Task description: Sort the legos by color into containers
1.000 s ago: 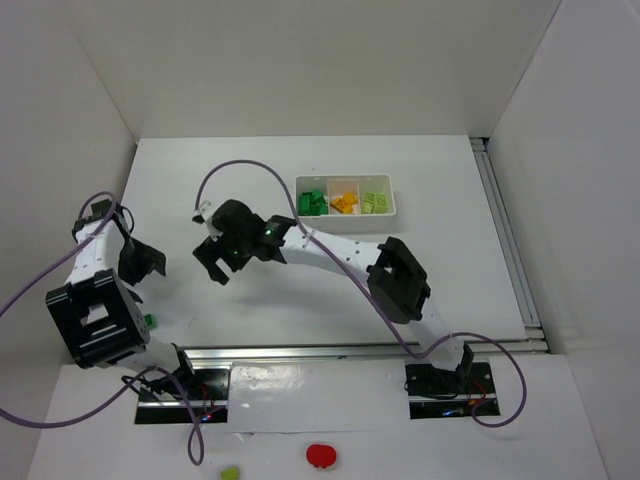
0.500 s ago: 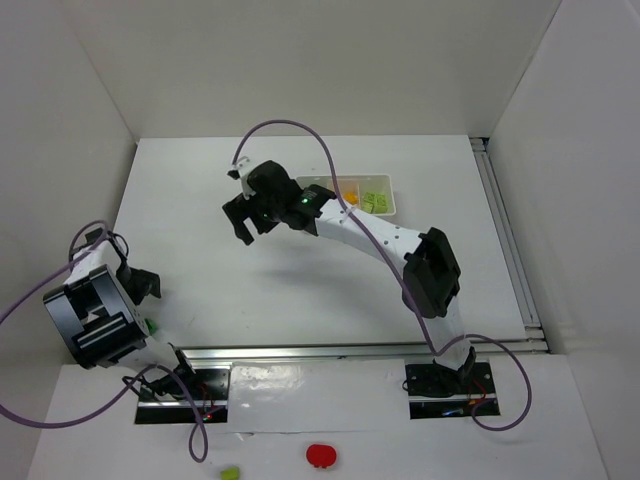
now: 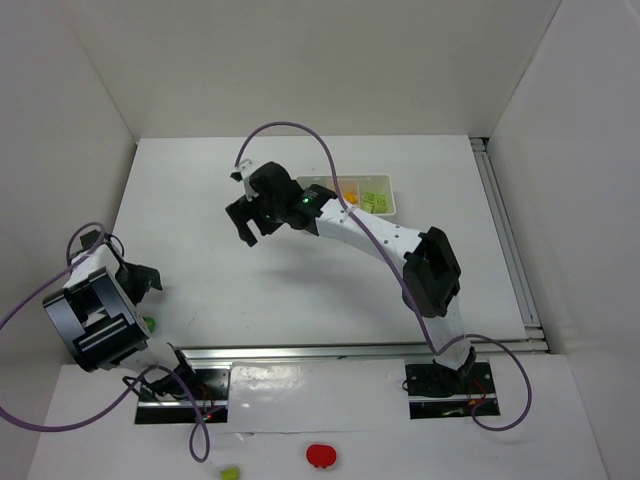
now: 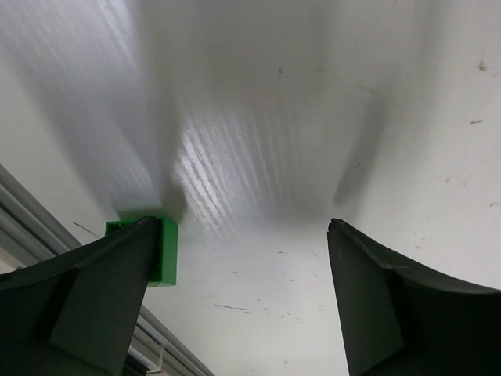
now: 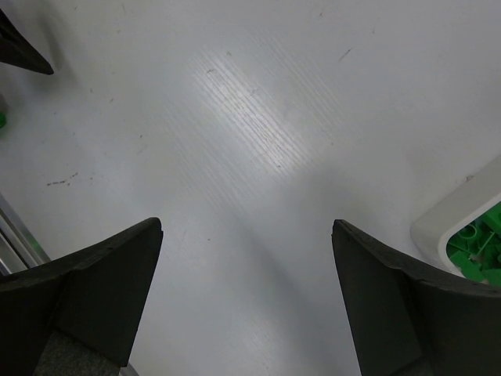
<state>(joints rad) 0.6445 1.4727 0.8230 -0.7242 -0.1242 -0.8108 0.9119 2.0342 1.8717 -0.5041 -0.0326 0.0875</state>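
The white table (image 3: 450, 240) is carrying everything, with a metal rail running along its near edge. The right arm (image 3: 380, 240) is stretching far across it toward the left, its links passing over the left end of the white tray (image 3: 394, 203), which is sitting at the far side of the table. The left arm (image 3: 95, 322) is folding back low over the near left corner. In the tray, orange legos (image 3: 348, 198) are lying in the middle compartment and pale yellow-green legos (image 3: 375, 201) in the right one; the right wrist camera is catching dark green legos (image 5: 477, 244) inside the tray's corner, in the compartment that the arm is covering from above. The right gripper (image 5: 246, 225) is hanging over bare table beside the tray, its jaws standing wide with nothing between them. The left gripper (image 4: 244, 225) is also gaping wide and empty, low over the table by the rail. A single green brick (image 4: 166, 251) is lying on the table beneath that gripper's left finger, partly hidden behind it. On the ledge in front of the arm bases a red round object (image 3: 320, 456) and a pale yellow-green brick (image 3: 230, 472) are resting near each other.
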